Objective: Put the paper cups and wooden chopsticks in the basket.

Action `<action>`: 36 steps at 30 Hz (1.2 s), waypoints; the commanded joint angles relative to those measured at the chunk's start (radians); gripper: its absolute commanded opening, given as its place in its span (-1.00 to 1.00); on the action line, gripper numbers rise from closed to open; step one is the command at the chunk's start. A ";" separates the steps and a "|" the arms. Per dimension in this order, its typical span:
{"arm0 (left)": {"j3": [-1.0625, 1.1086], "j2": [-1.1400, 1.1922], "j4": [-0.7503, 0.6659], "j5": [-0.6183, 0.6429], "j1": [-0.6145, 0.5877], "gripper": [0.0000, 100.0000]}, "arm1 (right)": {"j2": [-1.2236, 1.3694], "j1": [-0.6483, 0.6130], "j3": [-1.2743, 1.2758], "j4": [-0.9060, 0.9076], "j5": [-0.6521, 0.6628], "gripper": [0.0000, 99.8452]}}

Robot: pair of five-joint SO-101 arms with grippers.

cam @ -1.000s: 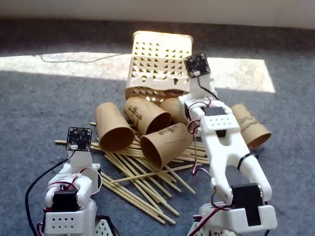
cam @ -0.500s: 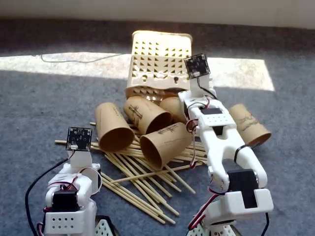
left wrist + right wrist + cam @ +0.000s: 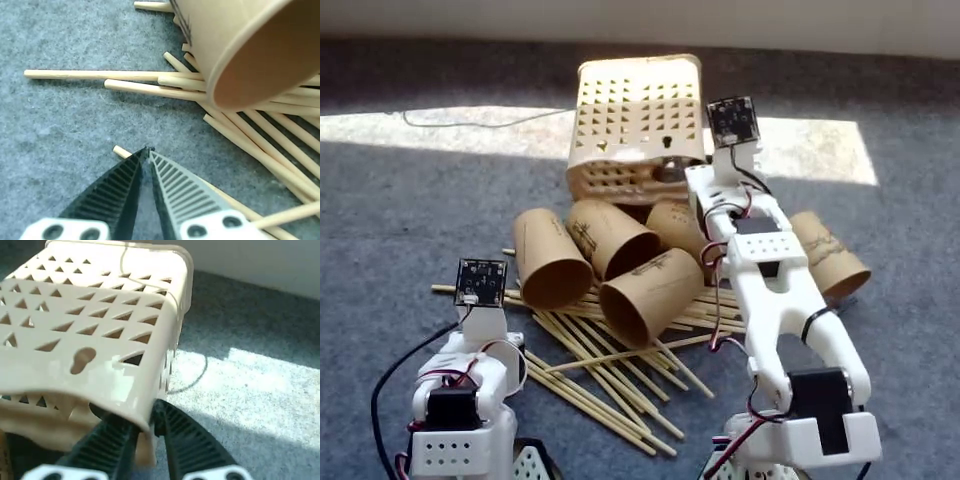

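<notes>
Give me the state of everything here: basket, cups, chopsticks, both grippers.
basket: tipped over, base showing, edge clamped.
paper cups: lying on their sides, outside the basket.
chopsticks: scattered on the carpet, some under the cups.
left gripper: shut, empty.
right gripper: shut on the basket.

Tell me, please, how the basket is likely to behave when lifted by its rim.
Probably light: the basket has thin, perforated plastic walls. Its rim may flex where the right tool pinches it. Gripped near one end, it would likely tilt or swing.
</notes>
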 commanded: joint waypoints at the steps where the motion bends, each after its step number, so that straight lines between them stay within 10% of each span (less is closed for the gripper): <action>1: 0.018 -0.012 0.002 0.005 0.015 -0.99 | -0.117 0.008 -0.027 0.061 -0.020 -0.99; 36: 0.018 -0.012 0.002 0.005 0.015 -0.99 | -0.239 -0.013 -0.608 0.951 -0.222 -0.99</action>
